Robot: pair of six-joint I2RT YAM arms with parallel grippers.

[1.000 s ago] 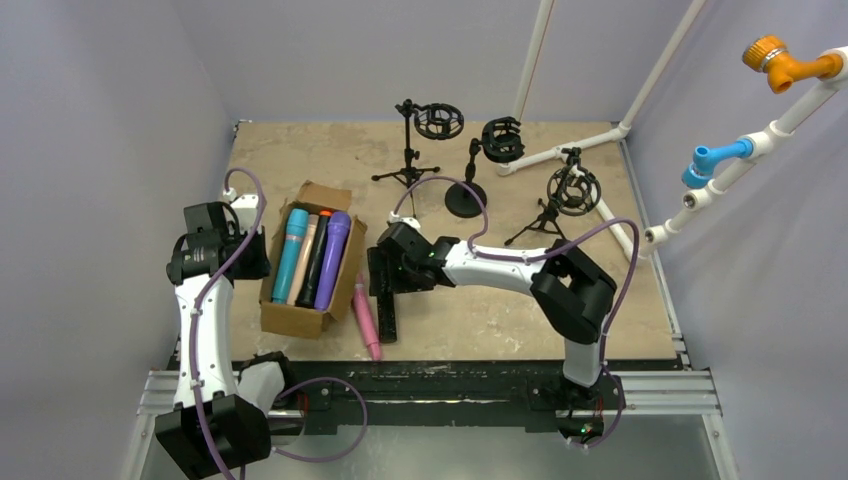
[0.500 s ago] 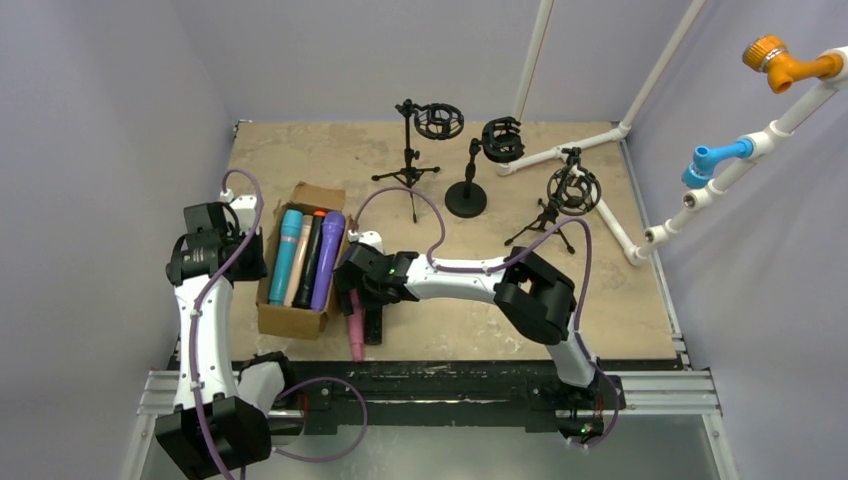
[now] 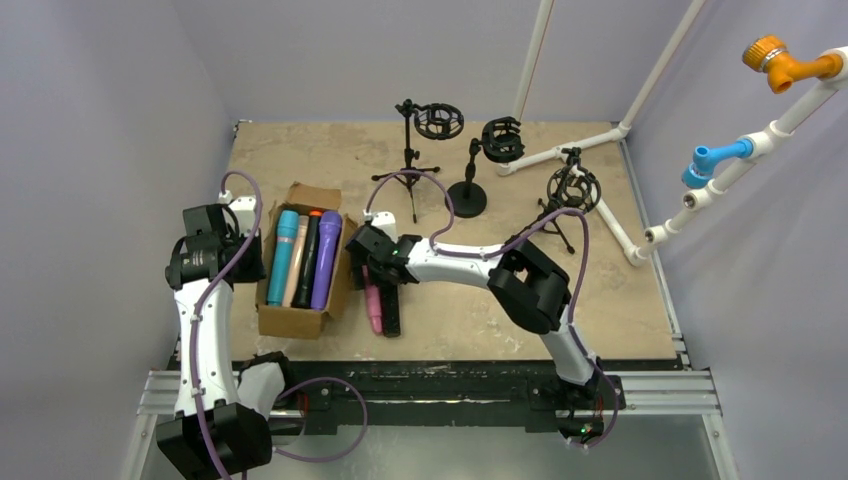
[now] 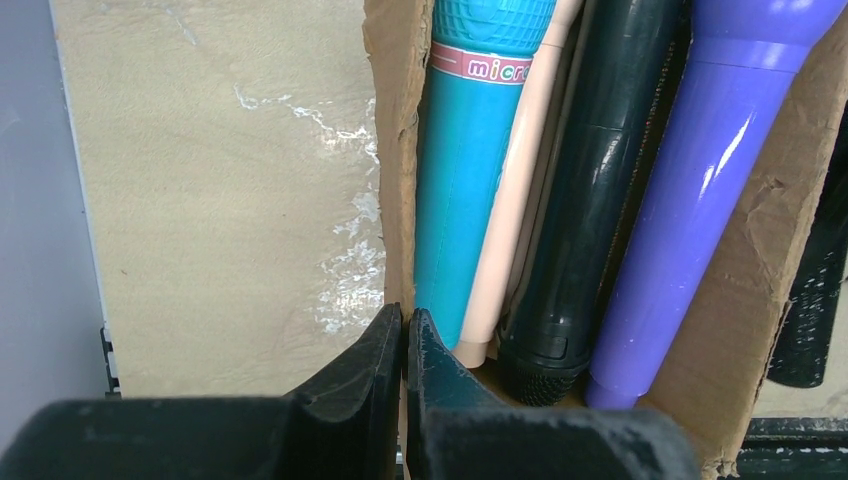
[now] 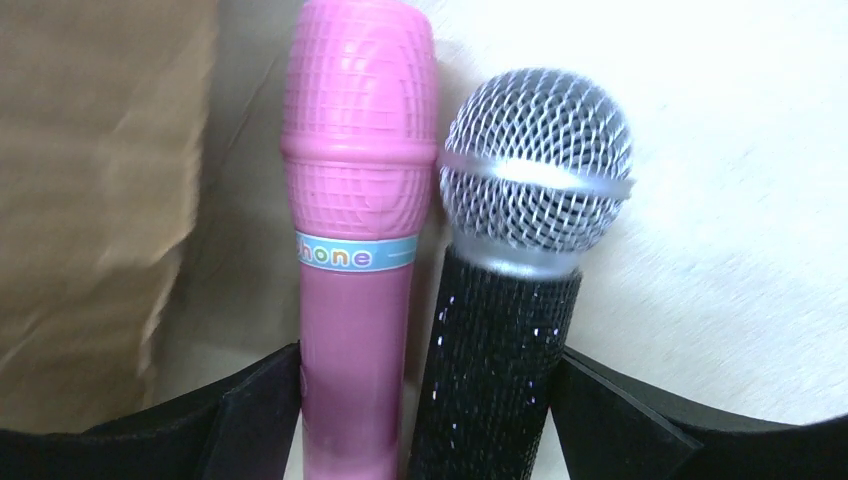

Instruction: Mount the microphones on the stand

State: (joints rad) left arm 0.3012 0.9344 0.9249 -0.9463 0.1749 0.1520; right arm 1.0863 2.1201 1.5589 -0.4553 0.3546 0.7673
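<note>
The right wrist view is revealing what the arm is hiding from above: the right gripper [image 5: 428,352] is straddling the pink microphone [image 5: 355,200] and the glitter-black microphone [image 5: 500,340], which are lying side by side on the table [image 3: 480,320] beside the cardboard box [image 3: 300,322]. Its fingers are at their outer sides, but whether it is clamping them cannot be told. The left gripper [image 4: 405,330] is sitting clenched at the box's wall, next to the boxed microphones [image 4: 470,180].

Box check: cardboard box [image 3: 290,320] sits left on the tan table [image 3: 290,150], flaps open, rim ragged. Far right I see a white pipe frame [image 3: 560,153] w/ an orange fitting [image 3: 778,62] & a blue fitting [image 3: 712,160]. Metal rail [image 3: 660,385] runs along the near edge.
</note>
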